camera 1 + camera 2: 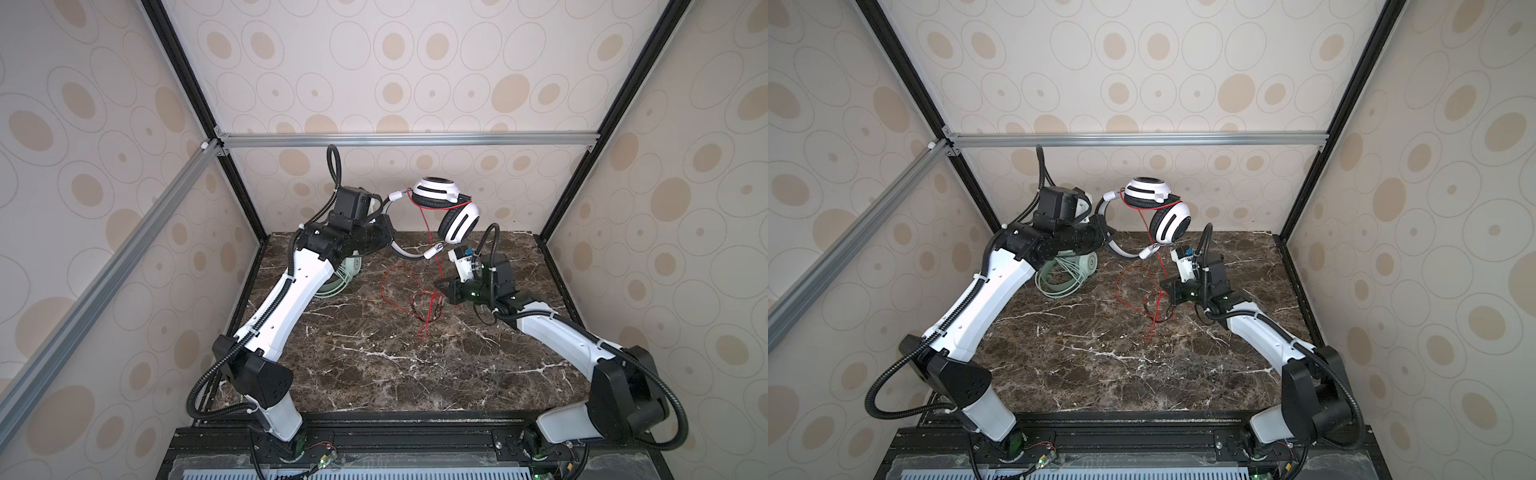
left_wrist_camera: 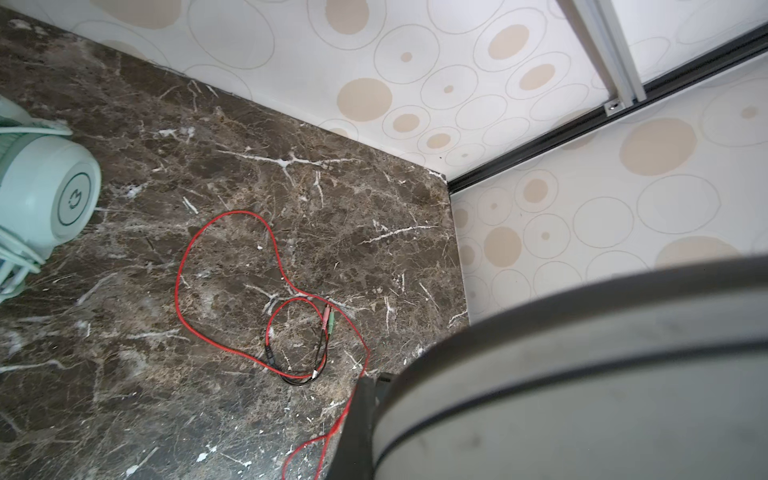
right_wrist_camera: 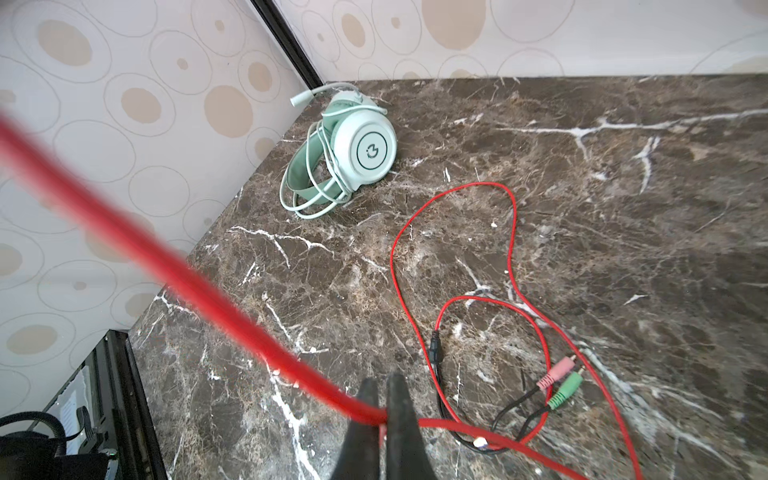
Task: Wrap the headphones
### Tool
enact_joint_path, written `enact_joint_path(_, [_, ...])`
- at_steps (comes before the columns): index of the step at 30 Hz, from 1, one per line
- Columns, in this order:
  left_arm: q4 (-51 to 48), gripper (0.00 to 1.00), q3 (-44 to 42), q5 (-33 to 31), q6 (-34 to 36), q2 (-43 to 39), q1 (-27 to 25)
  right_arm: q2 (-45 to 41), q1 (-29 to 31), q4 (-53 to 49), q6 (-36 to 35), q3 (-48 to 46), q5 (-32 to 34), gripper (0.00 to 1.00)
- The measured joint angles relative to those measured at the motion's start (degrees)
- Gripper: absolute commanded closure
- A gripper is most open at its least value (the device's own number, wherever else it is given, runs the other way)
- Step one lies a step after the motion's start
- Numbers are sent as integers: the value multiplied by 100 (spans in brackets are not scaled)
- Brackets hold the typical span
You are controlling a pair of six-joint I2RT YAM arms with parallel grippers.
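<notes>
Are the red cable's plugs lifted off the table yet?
No, the pink and green plugs lie flat on the marble table in the right wrist view.

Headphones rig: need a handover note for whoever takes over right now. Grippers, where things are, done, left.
Left gripper: shut on the grey headband of the white-and-black headphones, held up off the table.
Right gripper: shut on the red cable, well above the table.
Mint green headphones: lying at the table's far left, own cable wound round them; looks done.
Left to do: most of the red cable lies loose on the table, plugs free; wind it round the held pair.
</notes>
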Motion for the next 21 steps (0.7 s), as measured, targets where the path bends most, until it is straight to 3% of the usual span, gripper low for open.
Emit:
enact_joint_path(3, [7,100,31,37,4,-17,-22,234,15,229,70,55,-101,96])
enact_joint_path(5, [4,100,50,37,2,-17,-26,264,26,326,107,57,-133,89])
enact_joint_path(7, [-7,100,103,35,4,-17,-33,264,31,369,142,57,-149,74])
enact_joint_path(8, [-28,100,157,33,9,-17,-33,264,33,369,127,52,-151,60])
enact_joint_path(10, [-50,100,291,24,9,-17,-33,256,35,363,96,28,-114,43])
enact_joint_path(13, [-87,100,535,-13,17,-17,-33,168,39,358,9,-94,-17,29])
enact_joint_path(16, [-109,100,713,-68,26,-17,-33,83,48,374,-44,-212,81,23])
enact_joint_path(21, [-155,100,739,-87,46,-17,-33,192,52,520,-4,-214,103,23])
